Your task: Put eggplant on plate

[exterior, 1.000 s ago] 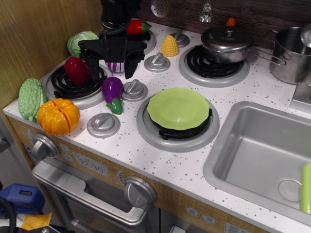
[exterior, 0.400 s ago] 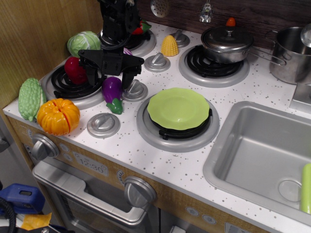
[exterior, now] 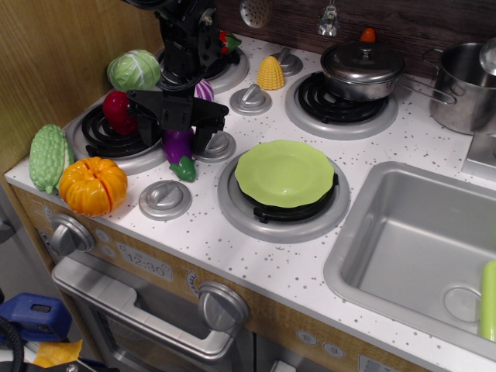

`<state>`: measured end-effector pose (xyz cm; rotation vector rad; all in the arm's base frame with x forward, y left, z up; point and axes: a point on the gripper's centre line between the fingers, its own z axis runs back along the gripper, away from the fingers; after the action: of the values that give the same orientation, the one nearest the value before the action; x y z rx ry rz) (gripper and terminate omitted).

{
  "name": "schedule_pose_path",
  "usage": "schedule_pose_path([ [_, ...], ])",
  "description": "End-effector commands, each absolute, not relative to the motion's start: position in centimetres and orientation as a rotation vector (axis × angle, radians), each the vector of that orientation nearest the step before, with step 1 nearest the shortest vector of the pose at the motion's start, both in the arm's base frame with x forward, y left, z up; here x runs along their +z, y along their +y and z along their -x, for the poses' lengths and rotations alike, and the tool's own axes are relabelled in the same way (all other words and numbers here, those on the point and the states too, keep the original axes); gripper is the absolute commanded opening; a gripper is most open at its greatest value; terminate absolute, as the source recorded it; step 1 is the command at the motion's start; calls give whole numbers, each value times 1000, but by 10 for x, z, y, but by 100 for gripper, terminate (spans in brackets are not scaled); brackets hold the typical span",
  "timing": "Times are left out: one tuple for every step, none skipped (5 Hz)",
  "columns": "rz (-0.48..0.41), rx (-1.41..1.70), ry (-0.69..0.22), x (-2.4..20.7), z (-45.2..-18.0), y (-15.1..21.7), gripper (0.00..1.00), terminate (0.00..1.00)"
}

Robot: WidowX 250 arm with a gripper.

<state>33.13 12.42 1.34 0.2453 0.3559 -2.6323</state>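
Note:
The purple eggplant [exterior: 179, 149] with its green stem cap lies on the counter between the front left burner and a stove knob. My black gripper [exterior: 175, 132] is lowered over it with its jaws open, one finger on each side of the eggplant's upper part, which the gripper body partly hides. I cannot tell if the fingers touch it. The lime-green plate [exterior: 284, 172] sits empty on the front middle burner, to the right of the eggplant.
A dark red vegetable [exterior: 118, 111] sits on the left burner; a cabbage [exterior: 133, 69], a green bumpy gourd [exterior: 49, 157] and an orange pumpkin [exterior: 93, 185] stand nearby. A striped onion [exterior: 203, 90], a corn [exterior: 270, 73], a lidded pot [exterior: 362, 70] and a sink [exterior: 418, 240] are also there.
My gripper has moved down and slightly forward from above the striped onion until its open fingers straddle the eggplant. The eggplant and plate have not moved.

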Motion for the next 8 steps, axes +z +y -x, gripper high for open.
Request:
schedule_pose_path([
  [-276, -2659, 358, 3, -333, 138, 100, 0],
  [-288, -2652, 361, -3, -332, 141, 0, 0],
  [-264, -2657, 362, -1, -335, 144, 0, 0],
  [-234, -2651, 402, 14, -335, 140, 0, 0],
  [-199, -2636, 444, 40, -338, 130, 0, 0],
  [-230, -2548, 384, 54, -333, 120, 0, 0],
  [-239, -2526, 363, 65, -332, 117, 0, 0],
  [-311, -2455, 325, 77, -329, 103, 0, 0],
])
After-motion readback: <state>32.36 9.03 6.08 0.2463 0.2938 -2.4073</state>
